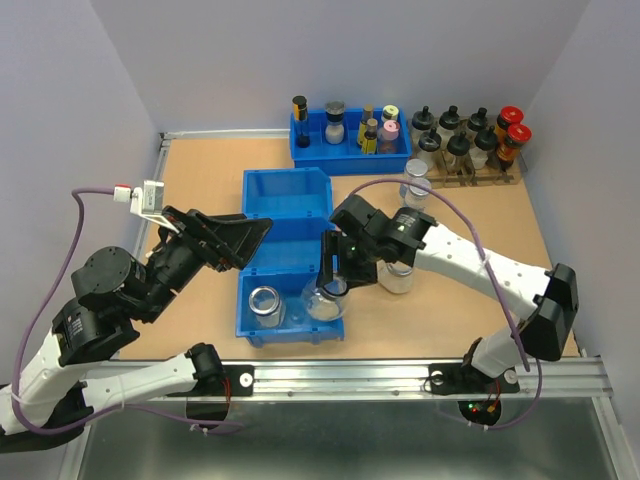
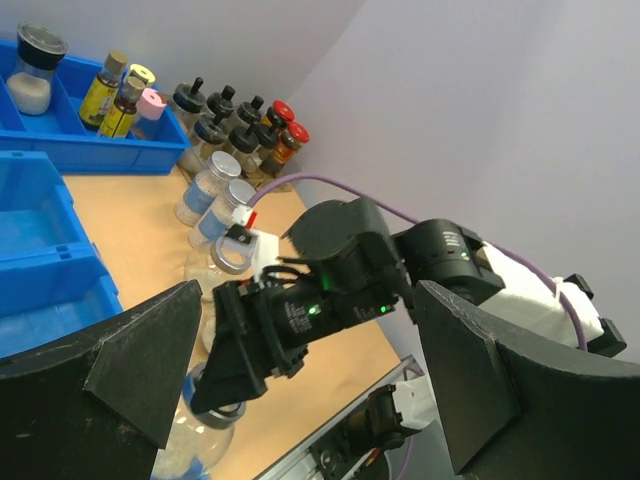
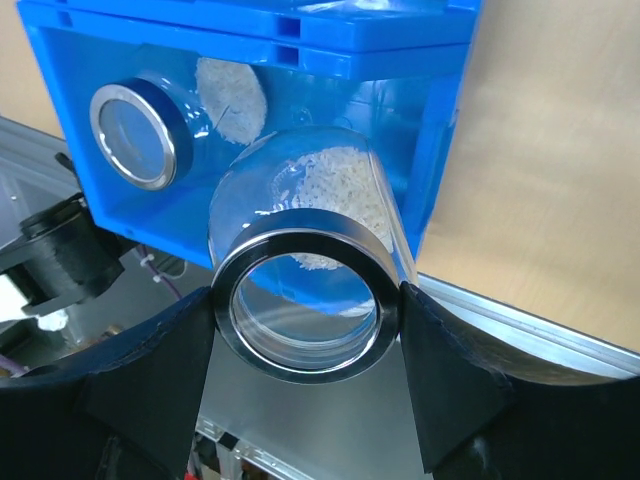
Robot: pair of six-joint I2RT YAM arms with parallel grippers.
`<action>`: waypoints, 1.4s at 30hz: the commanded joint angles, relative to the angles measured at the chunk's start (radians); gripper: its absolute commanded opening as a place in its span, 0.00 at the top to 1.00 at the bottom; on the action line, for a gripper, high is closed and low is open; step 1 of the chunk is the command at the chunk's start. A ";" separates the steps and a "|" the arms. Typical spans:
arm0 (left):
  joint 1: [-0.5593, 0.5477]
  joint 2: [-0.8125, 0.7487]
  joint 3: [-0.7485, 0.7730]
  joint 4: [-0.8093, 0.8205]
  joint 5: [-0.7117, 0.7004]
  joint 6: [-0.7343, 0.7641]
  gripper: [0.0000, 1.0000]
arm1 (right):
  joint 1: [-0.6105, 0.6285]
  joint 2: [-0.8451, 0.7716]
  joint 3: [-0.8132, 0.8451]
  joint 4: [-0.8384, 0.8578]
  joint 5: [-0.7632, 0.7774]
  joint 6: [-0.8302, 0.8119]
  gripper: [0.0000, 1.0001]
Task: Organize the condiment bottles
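My right gripper [image 1: 331, 277] [image 3: 305, 302] is shut on the silvery rim of a clear condiment jar [image 1: 325, 300] [image 3: 300, 250] with white grains inside. The jar is tilted, its base inside the right part of the front blue bin [image 1: 290, 325] [image 3: 440, 120]. A second jar [image 1: 265, 303] [image 3: 140, 135] stands in the bin's left part. More jars stand on the table to the right: a lidded one [image 1: 415, 187] [image 2: 205, 185], another lidded one [image 2: 225, 212], and one beside my right arm [image 1: 397, 276]. My left gripper [image 1: 255, 238] [image 2: 320, 400] hangs open over the bins, holding nothing.
A second blue bin [image 1: 287, 192] sits behind the front one. At the back, a blue tray [image 1: 350, 158] holds small spice bottles, and a rack [image 1: 470, 140] of black- and red-capped bottles stands to its right. The metal rail [image 1: 400, 375] runs along the near edge.
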 commanded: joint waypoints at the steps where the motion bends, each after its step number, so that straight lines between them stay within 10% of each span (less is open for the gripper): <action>1: 0.001 0.005 0.000 0.030 -0.019 0.004 0.02 | 0.059 0.032 0.055 0.099 0.058 0.086 1.00; 21: 0.000 -0.015 -0.004 0.030 -0.022 0.005 0.02 | 0.202 0.230 0.116 0.127 0.528 0.594 1.00; 29: 0.000 -0.014 -0.001 0.035 -0.020 0.014 0.02 | 0.206 0.271 0.179 0.127 0.436 0.499 0.00; 42: 0.001 0.037 0.031 0.047 -0.005 0.030 0.01 | 0.206 0.025 0.104 0.050 0.572 0.282 0.00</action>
